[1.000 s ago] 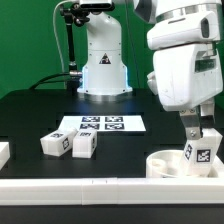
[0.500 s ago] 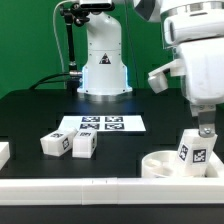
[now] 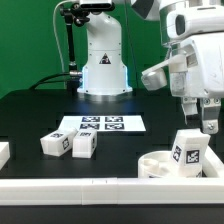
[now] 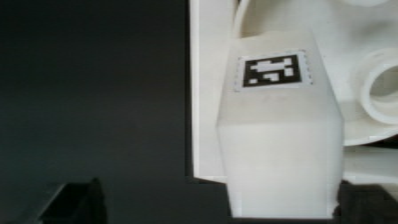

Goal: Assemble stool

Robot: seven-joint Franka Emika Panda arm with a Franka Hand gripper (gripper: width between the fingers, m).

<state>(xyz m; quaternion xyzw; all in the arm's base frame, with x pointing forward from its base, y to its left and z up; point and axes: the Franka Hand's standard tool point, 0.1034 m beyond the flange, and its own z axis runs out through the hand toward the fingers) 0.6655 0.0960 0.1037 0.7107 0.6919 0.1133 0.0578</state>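
The round white seat (image 3: 152,166) lies at the exterior view's right, against the front rail. One white leg (image 3: 188,151) with a marker tag stands in it, leaning a little. My gripper (image 3: 208,122) hangs open just above and beside the leg's top, holding nothing. In the wrist view the leg (image 4: 276,120) runs down onto the seat (image 4: 365,90), and my gripper (image 4: 222,203) has its dark fingers (image 4: 80,200) set wide on either side of the leg. Two more legs (image 3: 55,144) (image 3: 85,146) lie on the black table.
The marker board (image 3: 103,125) lies flat mid-table behind the loose legs. A white rail (image 3: 90,186) runs along the front edge. A white piece (image 3: 3,152) shows at the exterior view's left edge. The arm's base (image 3: 103,65) stands at the back.
My open gripper has stayed at about the same height, near the leg's top. The leg stays standing in the seat, and both now sit slightly further to the exterior view's left.
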